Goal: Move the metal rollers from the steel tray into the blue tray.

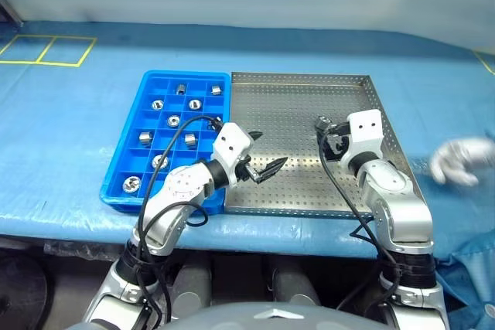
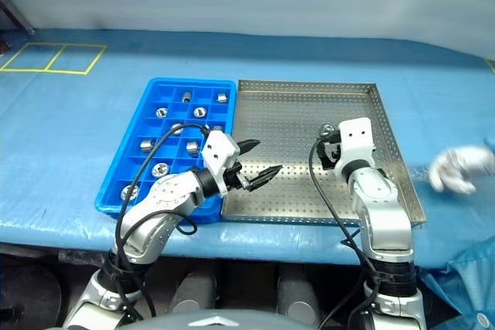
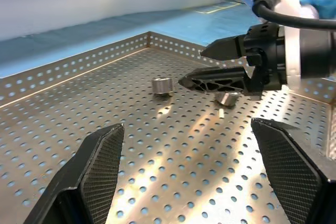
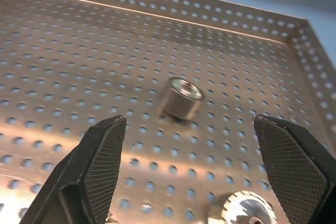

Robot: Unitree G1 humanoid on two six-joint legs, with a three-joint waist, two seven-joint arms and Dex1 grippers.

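1. One large square silver-grey steel tray (image 1: 302, 106) with a perforated floor.
2. One bright blue rectangular plastic tray (image 1: 186, 76) split into small square compartments.
3. Two small shiny silver metal rollers on the steel tray: one (image 3: 163, 85) lying clear on the floor, one (image 3: 228, 98) partly behind a black finger.
4. At least nine more such rollers in the blue tray, one per compartment, for example (image 1: 174, 120); a possible tenth too close to the arm to be sure of, with some compartments hidden.
5. Two two-fingered black grippers: left gripper (image 2: 268, 155), right gripper (image 3: 192, 67).
6. One white-gloved hand (image 1: 462, 161) of a person.
7. Two yellow taped rectangles (image 1: 46, 50), side by side.
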